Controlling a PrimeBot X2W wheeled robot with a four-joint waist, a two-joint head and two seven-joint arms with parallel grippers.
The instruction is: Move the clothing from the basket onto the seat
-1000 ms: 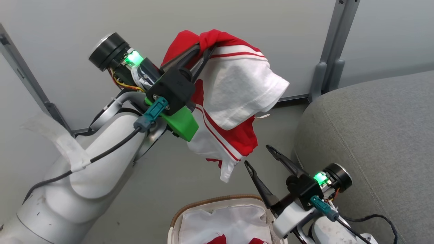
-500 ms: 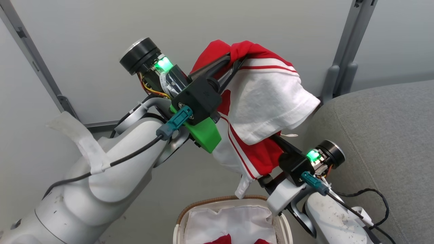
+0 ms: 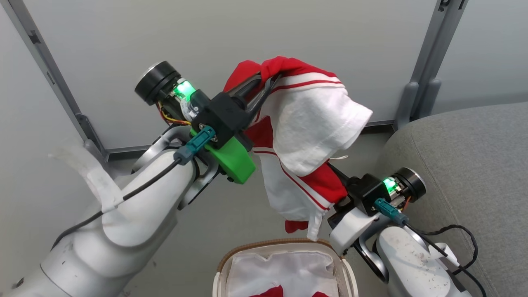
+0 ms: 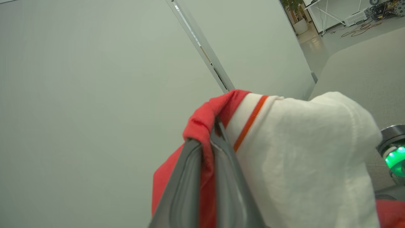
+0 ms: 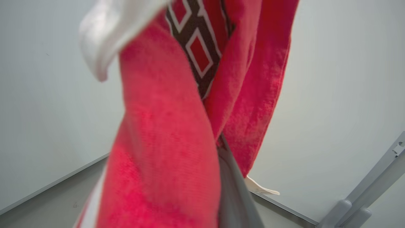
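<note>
Red-and-white jersey [image 3: 313, 123] hangs above the six-o'clock basket [image 3: 268, 243], my left jaws shut on its top, my right jaws shut lower down, holding it clear for the three-o'clock seat [image 3: 474, 165].

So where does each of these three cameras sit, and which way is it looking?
Head view: on the robot's head, facing forward and down at the jersey held above the basket, sofa at right; left arm and right arm show.
Left wrist view: on that wrist, looking along the left gripper, shut on the jersey.
Right wrist view: on that wrist, looking along the right gripper, shut on the jersey.
Shared: the jersey, in all three.
</note>
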